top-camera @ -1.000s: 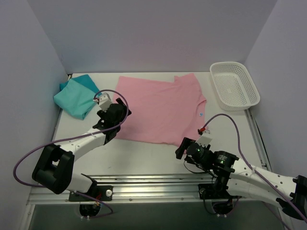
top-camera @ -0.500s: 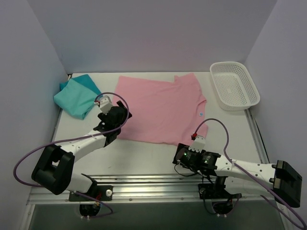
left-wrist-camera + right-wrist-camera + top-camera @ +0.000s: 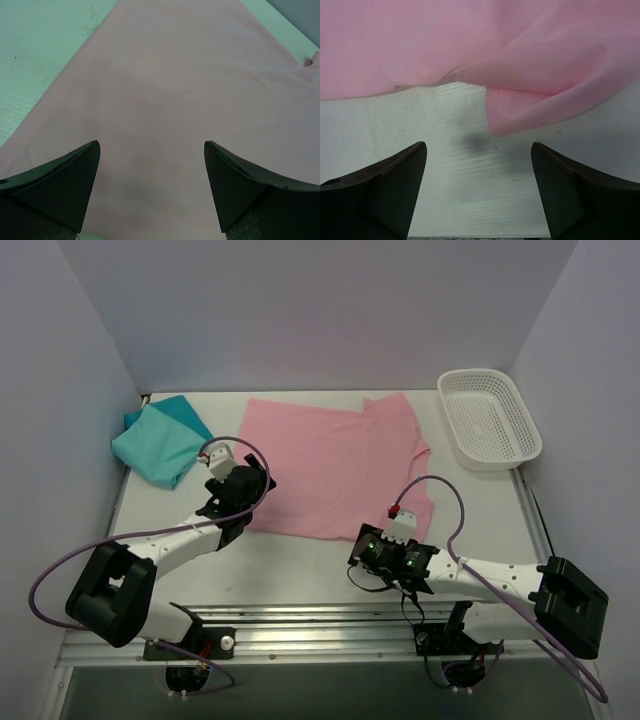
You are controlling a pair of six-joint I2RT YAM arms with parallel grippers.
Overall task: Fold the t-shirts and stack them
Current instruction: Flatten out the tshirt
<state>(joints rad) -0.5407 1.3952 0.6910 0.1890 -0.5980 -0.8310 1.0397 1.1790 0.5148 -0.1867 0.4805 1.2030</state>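
Across the middle of the worktop (image 3: 300,565) we see the pink t-shirt (image 3: 335,465) spread flat, long axis left to right, sleeve end rightward. The folded teal t-shirt (image 3: 160,443) sits at the far-left corner. Our left gripper (image 3: 150,150) gapes wide over the pink cloth's left edge, our right gripper (image 3: 479,150) open before its near hem; both hold nothing.

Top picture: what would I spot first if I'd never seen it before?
A big pink t-shirt lies spread in the middle of the table. The open left end effector hovers over its left edge, the open right end effector at its near edge. A teal t-shirt sits far left, a white basket far right.
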